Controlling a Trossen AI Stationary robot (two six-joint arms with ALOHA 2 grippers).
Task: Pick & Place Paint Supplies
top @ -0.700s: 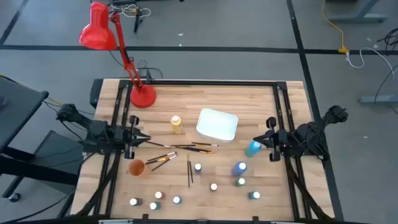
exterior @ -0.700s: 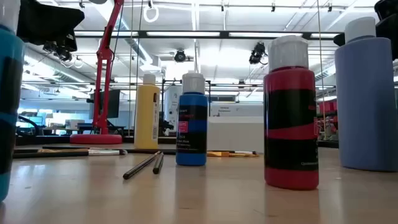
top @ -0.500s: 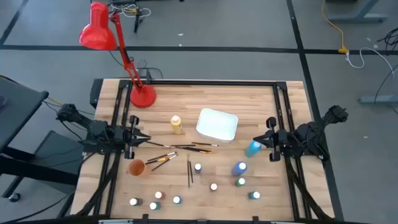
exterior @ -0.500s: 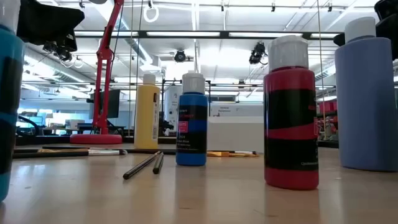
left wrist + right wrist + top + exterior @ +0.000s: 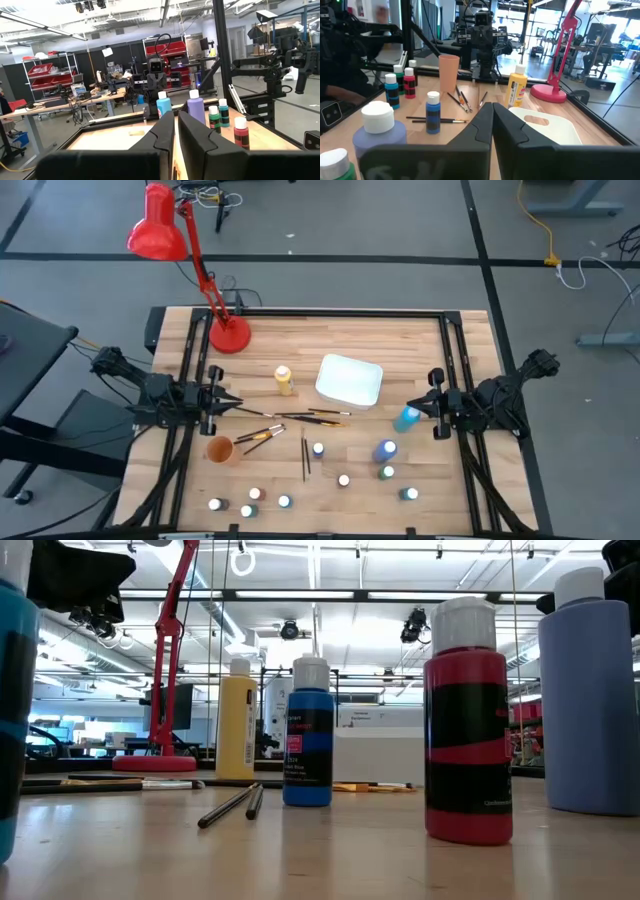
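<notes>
I am holding my left gripper (image 5: 232, 406) closed and empty at the wooden bench's (image 5: 400, 340) left edge, my right gripper (image 5: 415, 407) closed beside the light-blue bottle (image 5: 406, 419); thin dark-handled paintbrushes (image 5: 300, 416) are lying mid-bench.

A red desk lamp (image 5: 228, 333), white tray (image 5: 349, 380) and orange cup (image 5: 219, 449) share the table.

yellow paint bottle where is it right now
In the high view the yellow paint bottle stands left of the white tray, below the red lamp's base.
</notes>
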